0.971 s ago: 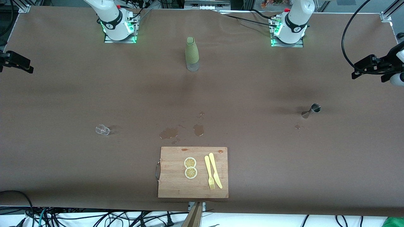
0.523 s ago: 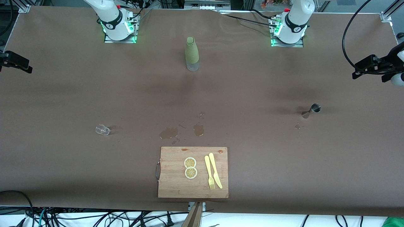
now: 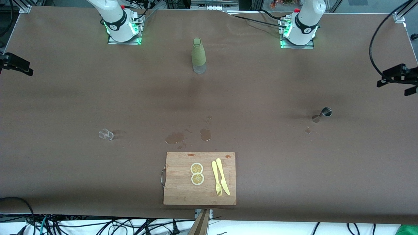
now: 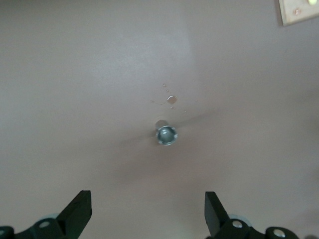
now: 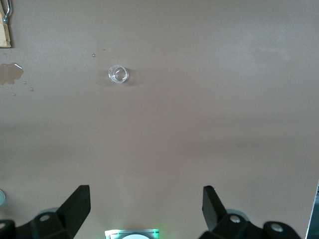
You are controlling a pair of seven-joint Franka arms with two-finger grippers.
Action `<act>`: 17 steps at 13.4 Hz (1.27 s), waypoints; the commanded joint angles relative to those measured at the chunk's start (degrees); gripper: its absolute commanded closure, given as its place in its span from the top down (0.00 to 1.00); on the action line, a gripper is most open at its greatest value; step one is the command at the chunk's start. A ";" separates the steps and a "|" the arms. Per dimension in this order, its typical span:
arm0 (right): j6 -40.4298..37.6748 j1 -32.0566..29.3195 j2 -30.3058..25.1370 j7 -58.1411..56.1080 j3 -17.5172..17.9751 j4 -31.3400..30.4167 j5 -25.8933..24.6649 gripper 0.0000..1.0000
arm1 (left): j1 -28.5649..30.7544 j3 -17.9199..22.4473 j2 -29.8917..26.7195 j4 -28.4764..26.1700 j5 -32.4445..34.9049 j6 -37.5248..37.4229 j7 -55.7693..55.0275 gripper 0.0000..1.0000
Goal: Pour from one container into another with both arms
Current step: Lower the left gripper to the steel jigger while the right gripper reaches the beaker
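**Two small vessels apart on a spotted brown table, both grippers high and released**

We count one jigger [image 3: 322, 114], one glass cup [image 3: 106, 134], one green bottle [image 3: 198, 56], one cutting board [image 3: 183, 192], two lemon slices [image 3: 197, 173], one fork [image 3: 216, 179] and one knife [image 3: 223, 176].

The jigger stands at the middle right of the front view, toward the left arm's end of the table; from the left wrist view we look straight down into its round steel mouth [image 4: 166, 135], and we cannot tell whether anything is in it. The glass cup sits at the middle left, toward the right arm's end, well apart from the jigger; it looks clear and we see no liquid in it [image 5: 118, 74]. The bottle stands upright at the upper centre, between the two arm bases, its lower part clear.

The board lies at the lower centre, carrying the slices, fork and knife side by side.

The table [image 3: 65, 81] is covered in brown cloth, with wet spots [image 3: 187, 136] just above the board and a small one [image 3: 307, 131] near the jigger. Cables trail along the bottom edge of the frame.

The left gripper [image 4: 147, 214] hangs over bare table to the right of and behind the jigger, fingers spread wide, holding nothing. The right gripper [image 5: 146, 211] hangs over bare table near the cup, fingers likewise spread and empty.
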 commanded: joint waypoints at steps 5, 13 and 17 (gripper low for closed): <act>0.82 -0.07 0.67 0.57 0.13 -0.53 -0.41 1.00 | 9.91 -0.35 9.52 -0.86 -10.27 0.79 36.55 1.00; 6.97 1.34 6.98 1.10 1.53 -1.14 0.74 1.00 | 20.64 -0.70 31.50 2.82 -30.74 -0.09 75.22 1.00; 8.91 1.16 9.54 0.66 1.80 -2.99 0.82 1.00 | 23.80 -3.07 38.63 4.68 -34.97 -1.76 87.53 1.00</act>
